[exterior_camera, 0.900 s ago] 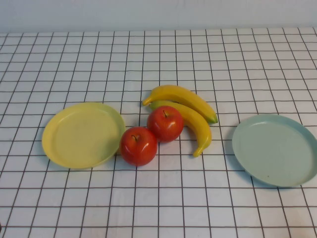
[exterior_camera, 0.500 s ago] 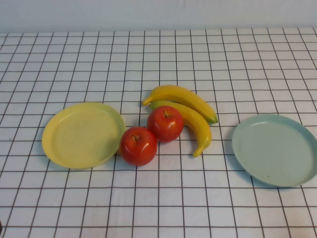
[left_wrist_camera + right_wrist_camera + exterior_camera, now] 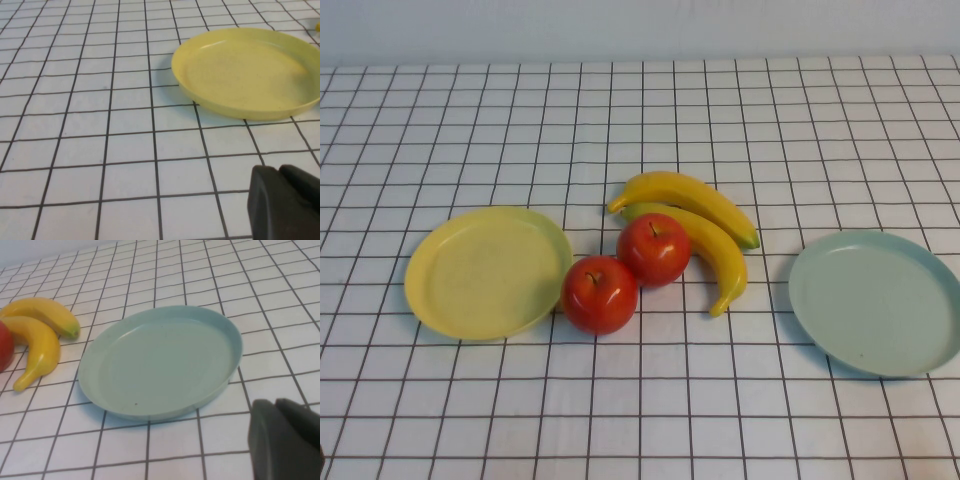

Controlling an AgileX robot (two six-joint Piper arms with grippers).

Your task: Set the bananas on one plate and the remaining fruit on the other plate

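Well apart: fruit [image 3: 655,250], both jaws.

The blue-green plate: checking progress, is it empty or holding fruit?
Empty. The blue-green plate shows only a bare inside; both bananas lie on the tablecloth beside the apples.

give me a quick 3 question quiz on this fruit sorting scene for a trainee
1. True or false: both plates hold no fruit.
2. Which lies nearer the blue-green plate: A) bananas B) apples?
3. What state are the left pincer and right pincer in, each low beside its own plate?

Key
1. True; the yellow plate is bare too.
2. A
3. Both shut, holding nothing.
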